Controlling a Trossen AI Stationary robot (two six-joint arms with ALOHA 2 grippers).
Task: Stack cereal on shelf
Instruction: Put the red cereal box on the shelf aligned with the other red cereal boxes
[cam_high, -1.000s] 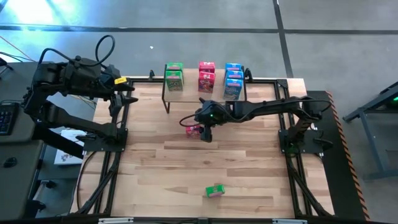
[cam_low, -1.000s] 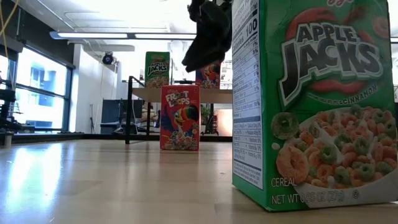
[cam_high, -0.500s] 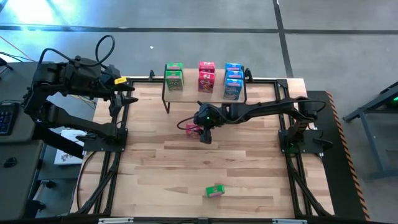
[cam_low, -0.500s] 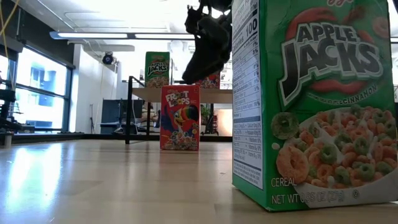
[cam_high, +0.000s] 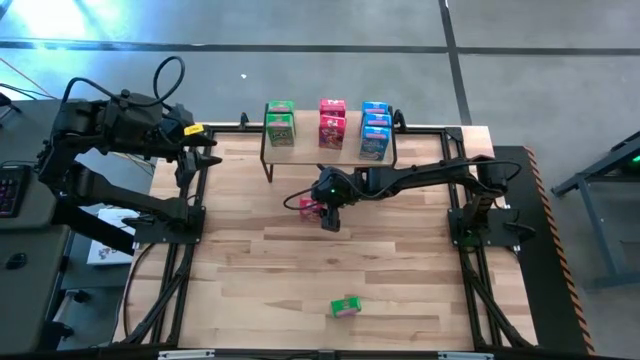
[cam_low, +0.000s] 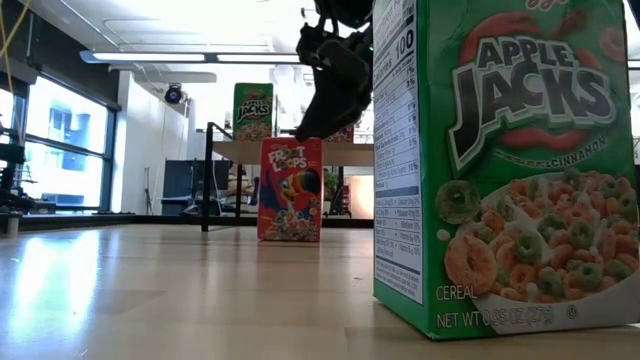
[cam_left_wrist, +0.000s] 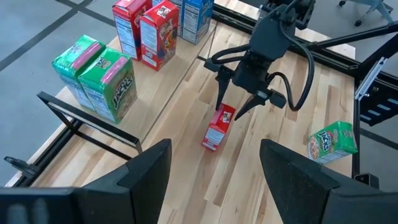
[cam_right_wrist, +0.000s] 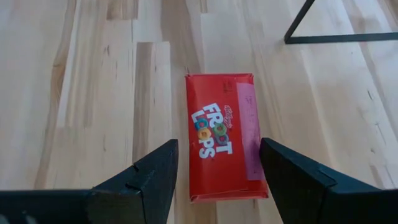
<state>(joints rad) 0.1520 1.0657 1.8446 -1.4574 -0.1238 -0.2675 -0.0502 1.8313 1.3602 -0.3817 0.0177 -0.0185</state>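
Right gripper: lower than before, jaws spread astride red box, not touching. Left gripper: released, unmoved.

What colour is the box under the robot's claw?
Red box, clearest in the right wrist view.

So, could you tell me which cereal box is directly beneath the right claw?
The red box standing alone on the table before the shelf; the open right claw is poised over its top.
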